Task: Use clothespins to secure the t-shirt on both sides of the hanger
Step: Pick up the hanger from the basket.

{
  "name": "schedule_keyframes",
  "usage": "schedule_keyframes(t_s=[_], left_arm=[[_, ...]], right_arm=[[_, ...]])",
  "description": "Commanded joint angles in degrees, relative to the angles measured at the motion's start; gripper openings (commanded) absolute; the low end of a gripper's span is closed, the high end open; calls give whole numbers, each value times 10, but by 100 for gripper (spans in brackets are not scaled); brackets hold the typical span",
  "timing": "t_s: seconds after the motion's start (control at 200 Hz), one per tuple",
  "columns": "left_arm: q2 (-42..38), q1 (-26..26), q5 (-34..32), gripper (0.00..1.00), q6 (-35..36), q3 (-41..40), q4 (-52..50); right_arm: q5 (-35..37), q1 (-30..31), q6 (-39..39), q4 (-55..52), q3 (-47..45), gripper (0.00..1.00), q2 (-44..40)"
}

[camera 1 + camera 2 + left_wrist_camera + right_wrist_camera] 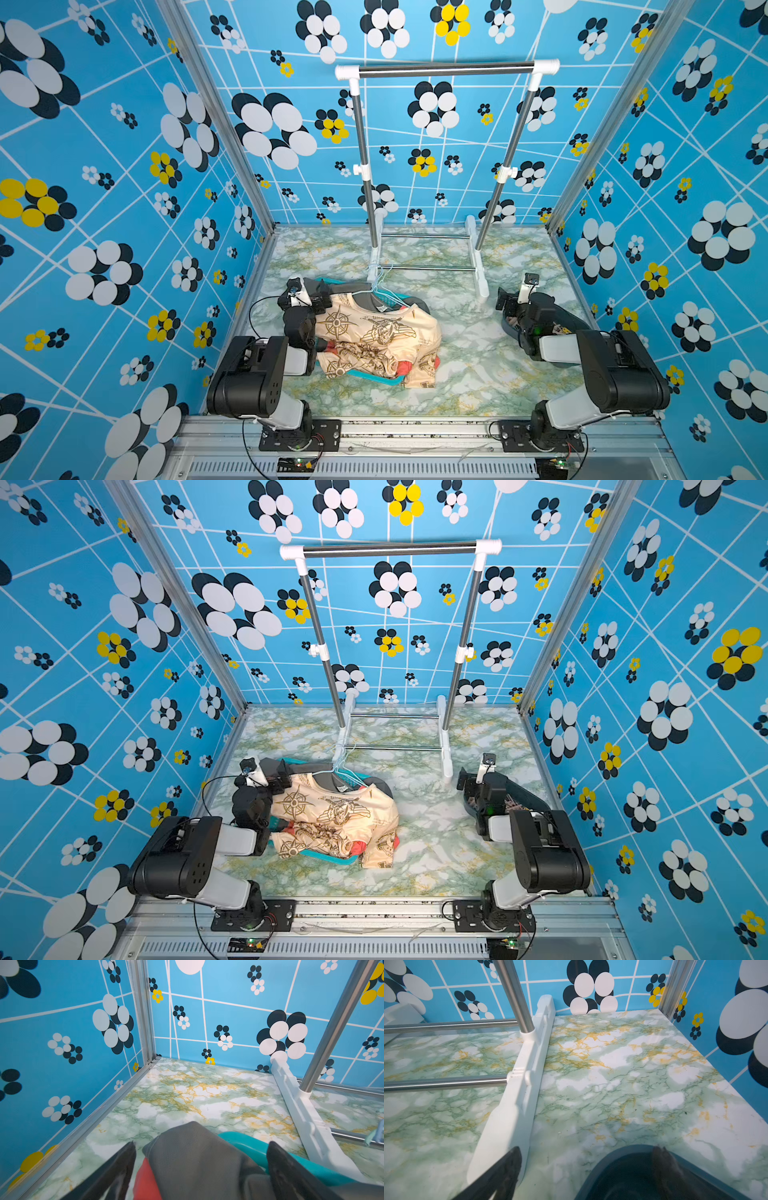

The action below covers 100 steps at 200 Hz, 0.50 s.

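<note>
Claws spread wide on both arms, nothing held: left gripper (201,1145) straddles grey cloth over the teal basket (239,1138), right gripper (587,1148) hovers above the dark bin (616,1153), where the clothespins (510,802) barely show. T-shirt (374,328) lies crumpled, hanger (388,293) at its collar. One risk is that a blind pinch snags fabric and drags the shirt off.

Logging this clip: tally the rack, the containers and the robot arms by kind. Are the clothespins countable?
Clothes rack: 1
Containers: 2 (teal basket, dark tub)
Robot arms: 2 (left arm, right arm)
Clothespins: a few show in the tub in a top view, mostly hidden by the right arm; no count
Total counted: 5
</note>
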Motion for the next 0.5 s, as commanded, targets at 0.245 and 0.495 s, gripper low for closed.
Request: schedule_keyframes(t_s=[0.245, 0.495], left_arm=[[13, 7, 35, 99, 6, 19, -103], [13, 7, 35, 99, 6, 21, -106]], right_arm=[[-9, -4, -2, 18, 11, 100, 8], [-9, -3, -3, 18, 11, 100, 8]])
